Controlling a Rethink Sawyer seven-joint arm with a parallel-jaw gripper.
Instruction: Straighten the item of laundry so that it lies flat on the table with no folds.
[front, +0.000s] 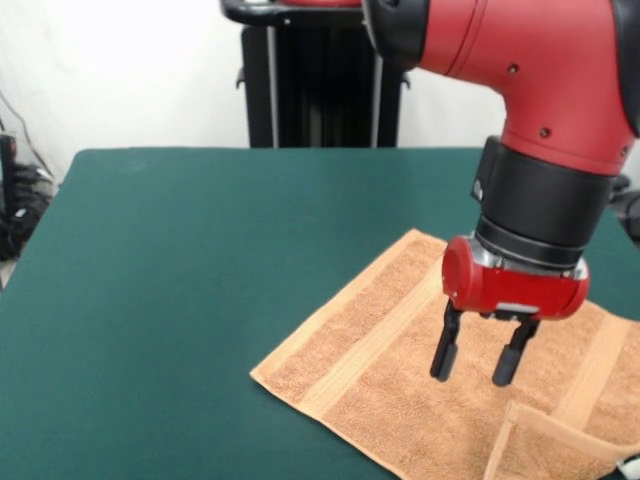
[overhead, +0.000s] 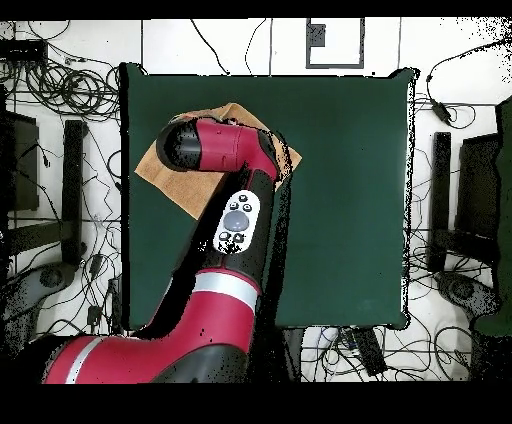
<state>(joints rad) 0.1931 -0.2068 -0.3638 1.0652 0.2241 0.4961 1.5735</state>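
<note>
Towel (front: 390, 370): I see one corner folded over at 5 o'clock, on surface (front: 180, 280).
Claw (front: 472, 365): fingers spread, empty, above towel.

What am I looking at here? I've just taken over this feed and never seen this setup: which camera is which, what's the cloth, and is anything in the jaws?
The red and black machine is a single robot arm; its gripper is the part with two dark jaws pointing down. The front view looks across the table at the robot, so the arm comes in from the top. The overhead view looks straight down, with the robot's base at the bottom, so the sides are swapped between the two. On the green table lies an orange-tan towel, near one edge of the table in the overhead view. It is mostly spread out, but one corner is folded over at the bottom right of the front view. The jaws stand apart, just above the towel, and hold nothing.
</note>
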